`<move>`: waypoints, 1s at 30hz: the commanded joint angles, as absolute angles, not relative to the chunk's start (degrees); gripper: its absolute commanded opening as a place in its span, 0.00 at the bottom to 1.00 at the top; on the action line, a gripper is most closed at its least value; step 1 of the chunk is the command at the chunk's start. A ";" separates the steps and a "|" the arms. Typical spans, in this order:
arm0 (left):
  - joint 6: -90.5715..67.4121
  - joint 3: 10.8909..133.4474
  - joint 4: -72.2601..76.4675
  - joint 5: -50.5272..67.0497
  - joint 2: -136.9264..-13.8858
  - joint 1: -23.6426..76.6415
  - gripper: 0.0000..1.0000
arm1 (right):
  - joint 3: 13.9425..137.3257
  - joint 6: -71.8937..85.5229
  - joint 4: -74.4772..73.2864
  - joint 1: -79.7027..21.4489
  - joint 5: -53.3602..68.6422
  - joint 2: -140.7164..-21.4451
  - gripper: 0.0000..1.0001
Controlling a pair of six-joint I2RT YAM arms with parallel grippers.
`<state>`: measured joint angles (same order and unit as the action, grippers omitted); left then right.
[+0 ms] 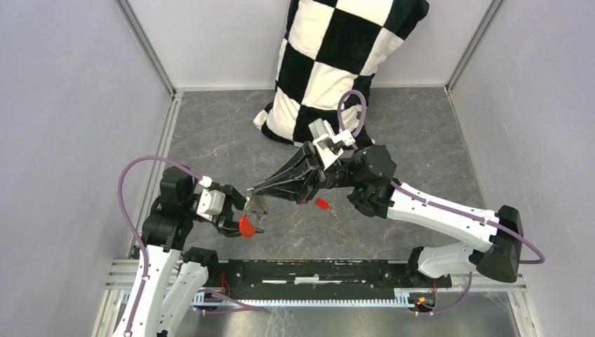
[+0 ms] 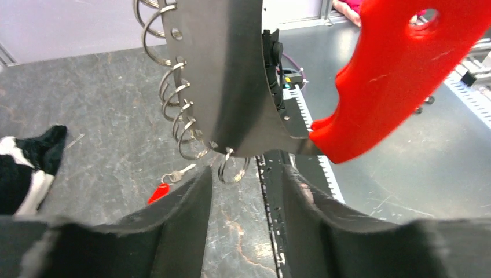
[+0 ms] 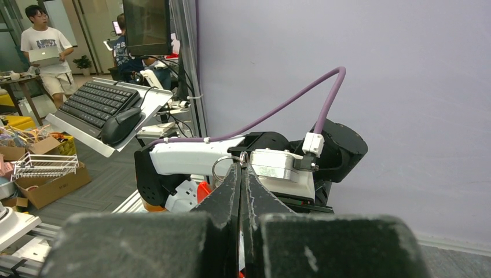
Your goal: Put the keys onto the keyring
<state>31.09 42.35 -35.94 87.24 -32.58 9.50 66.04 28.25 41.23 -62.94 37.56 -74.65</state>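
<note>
The keyring's red-and-grey fob point(image 1: 245, 226) hangs in the air well above the table. In the left wrist view its grey plate point(image 2: 226, 75) carries several wire rings point(image 2: 173, 110) and its red part point(image 2: 394, 81) reaches up to the right. My left gripper point(image 2: 246, 174) is open just below the fob, with only one small ring dangling between its tips. My right gripper point(image 1: 254, 191) reaches in from the right and is shut on a silver ring point(image 3: 226, 157) of the keyring. A red-headed key point(image 1: 322, 203) lies on the table, also seen in the left wrist view point(image 2: 159, 191).
A black-and-white checkered pillow point(image 1: 337, 63) leans against the back wall. A black toothed rail point(image 1: 316, 270) runs along the near edge between the arm bases. Grey walls close in both sides.
</note>
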 commanded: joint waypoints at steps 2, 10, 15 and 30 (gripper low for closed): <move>34.78 44.21 -37.33 89.49 -32.44 9.58 0.36 | 65.91 29.04 45.97 -62.81 37.55 -74.22 0.00; 34.69 44.30 -37.28 89.48 -32.26 9.58 0.40 | 64.49 30.81 48.45 -62.73 37.30 -74.40 0.00; 36.84 43.67 -39.37 88.86 -32.14 9.58 0.51 | 63.88 33.21 51.59 -62.75 37.31 -74.62 0.00; 46.58 47.18 -49.86 90.73 -34.54 9.49 0.52 | 61.03 46.01 68.38 -62.60 35.77 -79.37 0.00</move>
